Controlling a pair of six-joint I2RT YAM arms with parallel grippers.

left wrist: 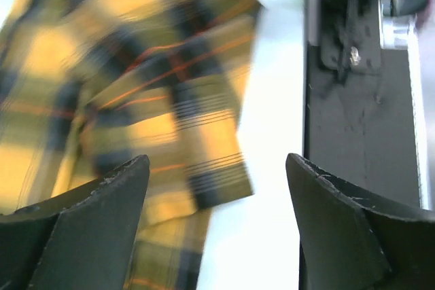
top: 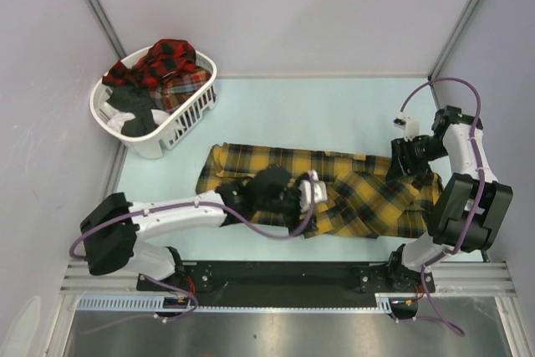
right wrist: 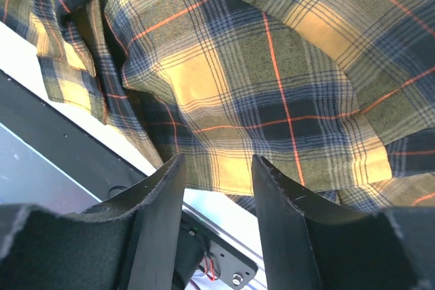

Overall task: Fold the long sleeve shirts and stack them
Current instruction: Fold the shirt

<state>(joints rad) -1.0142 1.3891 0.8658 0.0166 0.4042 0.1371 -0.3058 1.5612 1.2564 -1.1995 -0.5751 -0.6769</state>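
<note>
A mustard-yellow plaid long sleeve shirt point(top: 359, 194) lies stretched across the middle of the table, partly folded lengthwise. My left gripper point(top: 316, 194) hovers over its middle near the front hem, open wide; in the left wrist view nothing sits between its fingers point(left wrist: 217, 168), and the shirt's point(left wrist: 136, 66) edge is below and blurred. My right gripper point(top: 396, 165) is over the shirt's right end. It stands open well above the cloth point(right wrist: 272, 66), its jaws point(right wrist: 217, 168) empty. Red-and-black plaid shirts point(top: 163, 60) are heaped in the basket.
A white laundry basket point(top: 150, 146) stands at the back left, with dark garments among the plaid ones. The black rail point(top: 276, 273) that carries the arm bases runs along the table's near edge, close to the shirt's hem. Walls close in both sides.
</note>
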